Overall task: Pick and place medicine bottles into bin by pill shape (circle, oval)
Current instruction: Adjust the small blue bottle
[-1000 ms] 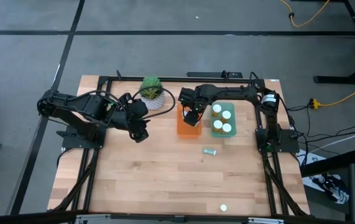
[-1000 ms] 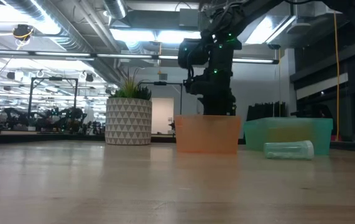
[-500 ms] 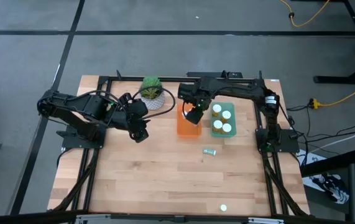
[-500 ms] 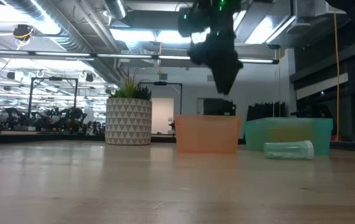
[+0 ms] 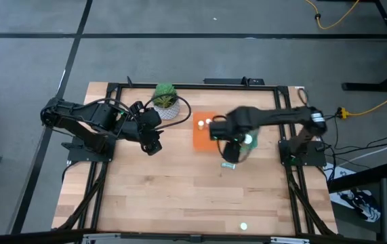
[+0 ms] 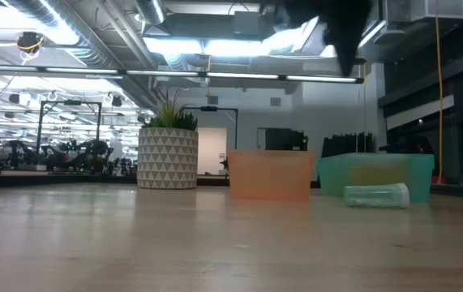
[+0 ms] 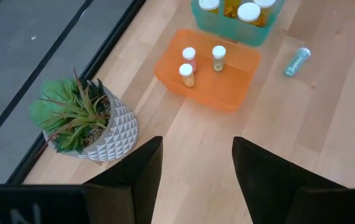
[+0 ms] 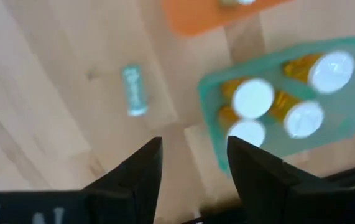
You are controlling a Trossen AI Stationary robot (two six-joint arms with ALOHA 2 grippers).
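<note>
Right fingers [image 8: 193,162] apart above toppled bottle [image 5: 228,165], apparently lying crosswise.

A pale, matt wooden plank table [image 5: 166,196] is seen. The orange bin [image 7: 227,93] and green bin [image 8: 270,152] appear translucent plastic; white bottle caps [image 8: 252,98] look smooth.
</note>
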